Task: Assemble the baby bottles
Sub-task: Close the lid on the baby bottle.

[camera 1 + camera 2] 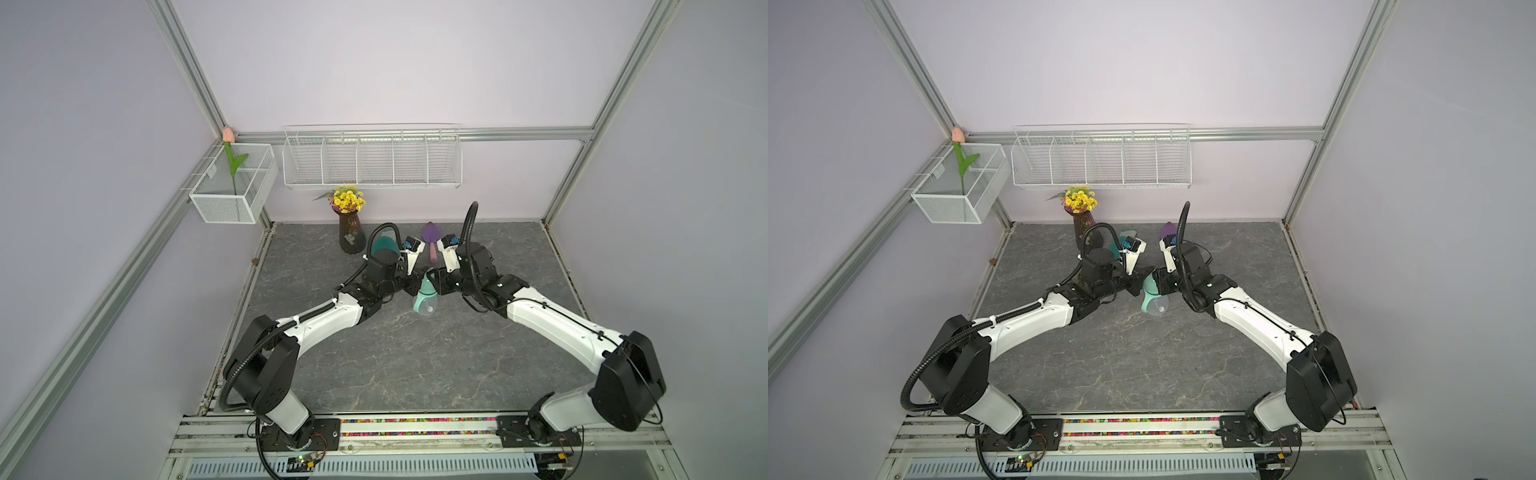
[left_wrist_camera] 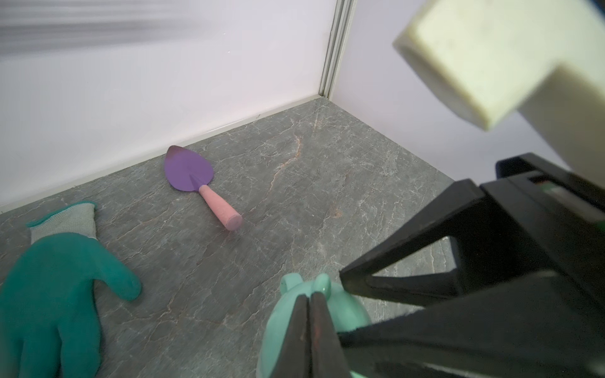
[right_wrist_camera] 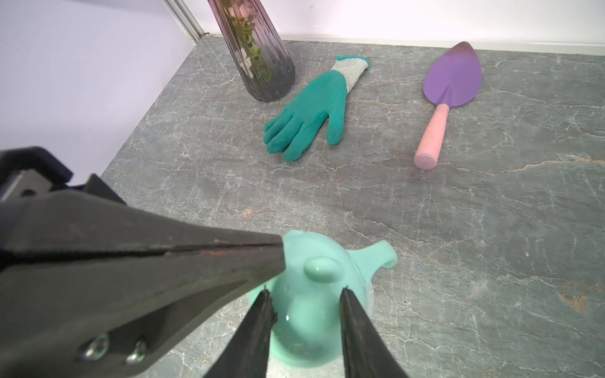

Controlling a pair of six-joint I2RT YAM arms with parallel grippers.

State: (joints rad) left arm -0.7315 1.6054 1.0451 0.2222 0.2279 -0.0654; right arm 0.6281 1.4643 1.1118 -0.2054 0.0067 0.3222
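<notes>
Mint cap [image 2: 283, 314] sits atop the bottle [image 1: 424, 296], which stands on the grey table [image 1: 415, 365] near its middle, between both arms. Left gripper [image 2: 309, 296] — jaws pressed fully together — touches the cap with its tip. Right gripper [image 3: 306, 289] — jaws narrow — clamps the cap's two sides.

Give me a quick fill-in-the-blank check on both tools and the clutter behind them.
The left tool is ___, tips against the dome cap.
The right tool has its jaws on either side of that ___.
The trowel has a ___ handle.
The glove lies between the trowel and the ___.
Missing words: shut; cap; pink; vase.
</notes>
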